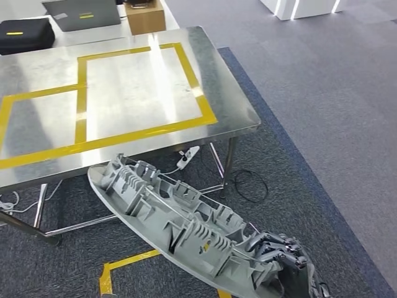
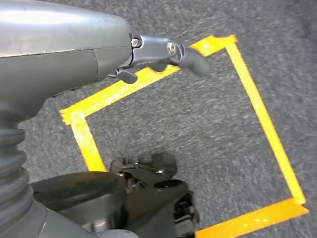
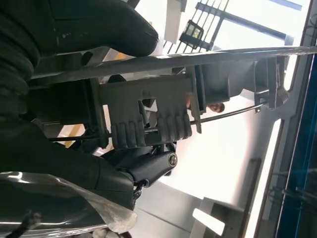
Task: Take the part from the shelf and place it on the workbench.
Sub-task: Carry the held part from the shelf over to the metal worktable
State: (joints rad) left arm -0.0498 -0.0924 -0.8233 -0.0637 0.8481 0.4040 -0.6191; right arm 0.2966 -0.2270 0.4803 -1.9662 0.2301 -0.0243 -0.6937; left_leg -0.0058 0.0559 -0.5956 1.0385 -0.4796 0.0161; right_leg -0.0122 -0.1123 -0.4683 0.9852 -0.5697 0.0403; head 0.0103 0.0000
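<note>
The part (image 1: 178,217) is a long grey plastic moulding with ribs and clips, carried slantwise below the near edge of the steel workbench (image 1: 140,93). My right hand (image 1: 276,248) grips its near end at the lower right, dark fingers curled over the ribbed edge. In the right wrist view the part (image 3: 149,114) runs across the picture, held between the thumb (image 3: 112,25) and the fingers below it. My left hand (image 2: 112,54) hangs over the carpet with a finger stretched out and nothing in it.
Yellow tape frames rectangles on the workbench. A black case (image 1: 23,34), a laptop (image 1: 82,13) and a cardboard box (image 1: 145,15) stand beyond its far edge. On the carpet lie a power strip (image 1: 187,155), a cable loop (image 1: 250,185) and a yellow tape square (image 2: 261,119).
</note>
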